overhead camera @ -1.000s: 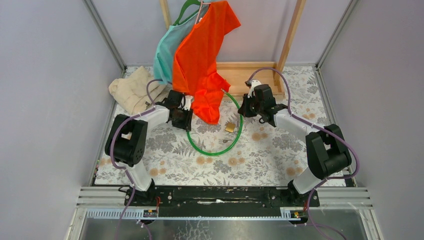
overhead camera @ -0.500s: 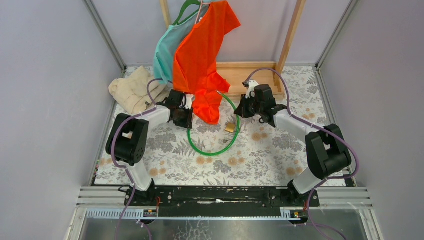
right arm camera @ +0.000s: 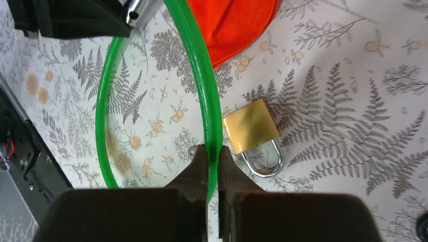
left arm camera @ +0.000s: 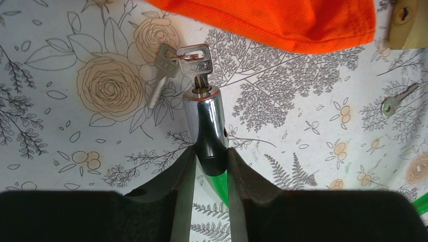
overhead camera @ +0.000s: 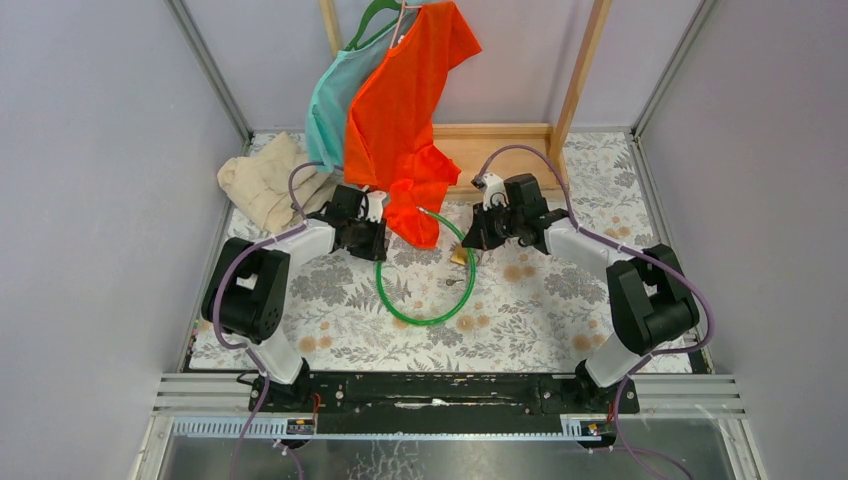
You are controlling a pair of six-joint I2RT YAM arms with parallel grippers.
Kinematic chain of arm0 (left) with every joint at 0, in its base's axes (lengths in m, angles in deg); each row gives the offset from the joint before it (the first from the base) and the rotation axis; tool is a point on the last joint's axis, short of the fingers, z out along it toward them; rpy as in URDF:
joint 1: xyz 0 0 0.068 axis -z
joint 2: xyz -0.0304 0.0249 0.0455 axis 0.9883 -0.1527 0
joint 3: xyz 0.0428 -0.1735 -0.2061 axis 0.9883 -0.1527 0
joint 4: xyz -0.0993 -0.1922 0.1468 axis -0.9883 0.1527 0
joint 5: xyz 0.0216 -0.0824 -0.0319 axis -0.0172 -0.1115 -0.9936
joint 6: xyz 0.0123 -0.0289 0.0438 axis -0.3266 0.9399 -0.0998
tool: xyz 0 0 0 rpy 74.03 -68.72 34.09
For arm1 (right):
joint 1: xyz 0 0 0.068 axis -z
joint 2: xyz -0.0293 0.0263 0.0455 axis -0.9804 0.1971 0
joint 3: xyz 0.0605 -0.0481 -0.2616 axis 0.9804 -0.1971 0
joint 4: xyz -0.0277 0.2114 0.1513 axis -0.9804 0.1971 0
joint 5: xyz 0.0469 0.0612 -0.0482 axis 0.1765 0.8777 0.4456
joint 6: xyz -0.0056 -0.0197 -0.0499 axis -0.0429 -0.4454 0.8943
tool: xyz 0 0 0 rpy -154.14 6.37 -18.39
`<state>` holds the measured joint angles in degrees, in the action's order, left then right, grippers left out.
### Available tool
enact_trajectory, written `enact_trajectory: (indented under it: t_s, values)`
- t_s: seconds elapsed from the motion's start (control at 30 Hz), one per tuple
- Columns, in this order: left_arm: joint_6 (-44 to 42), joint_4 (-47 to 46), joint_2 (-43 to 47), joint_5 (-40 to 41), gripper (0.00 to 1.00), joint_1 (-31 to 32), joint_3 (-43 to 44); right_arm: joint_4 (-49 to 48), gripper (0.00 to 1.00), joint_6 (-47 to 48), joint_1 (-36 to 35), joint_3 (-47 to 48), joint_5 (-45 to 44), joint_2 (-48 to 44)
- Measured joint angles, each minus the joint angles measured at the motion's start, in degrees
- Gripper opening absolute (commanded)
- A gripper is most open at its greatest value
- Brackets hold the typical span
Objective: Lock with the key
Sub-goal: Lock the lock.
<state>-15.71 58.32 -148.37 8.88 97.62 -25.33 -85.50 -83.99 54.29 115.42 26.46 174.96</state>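
Observation:
My left gripper (left arm camera: 211, 151) is shut on the chrome lock head (left arm camera: 204, 121) of a green cable lock (overhead camera: 425, 318). A bare metal key (left arm camera: 194, 59) sits in the head's cylinder, and a second key (left arm camera: 162, 65) hangs from its ring. My right gripper (right arm camera: 213, 151) is shut on the green cable (right arm camera: 202, 75), right beside a brass padlock (right arm camera: 251, 125) lying on the cloth. From above, the left gripper (overhead camera: 368, 238) and right gripper (overhead camera: 478, 237) face each other across the loop. The orange-headed key is out of view.
An orange shirt (overhead camera: 405, 110) and a teal garment (overhead camera: 335, 100) hang from a wooden rack (overhead camera: 490, 150); the shirt's hem reaches the table by the lock head. A beige cloth (overhead camera: 265, 180) lies back left. A loose small key (left arm camera: 396, 101) lies near the padlock.
My right gripper moved left with the cable, carrying its free end closer to the lock head and narrowing the loop. My left gripper stayed almost in place.

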Motion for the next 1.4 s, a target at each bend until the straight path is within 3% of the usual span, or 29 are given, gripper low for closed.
enact_trajectory:
  t_s: [1.4]
  values:
    - [-2.3, -6.5, 8.7, 1.2, 0.00, 0.0, -5.9, 10.4, 0.00, 2.1, -11.8, 10.0, -2.1, 11.4]
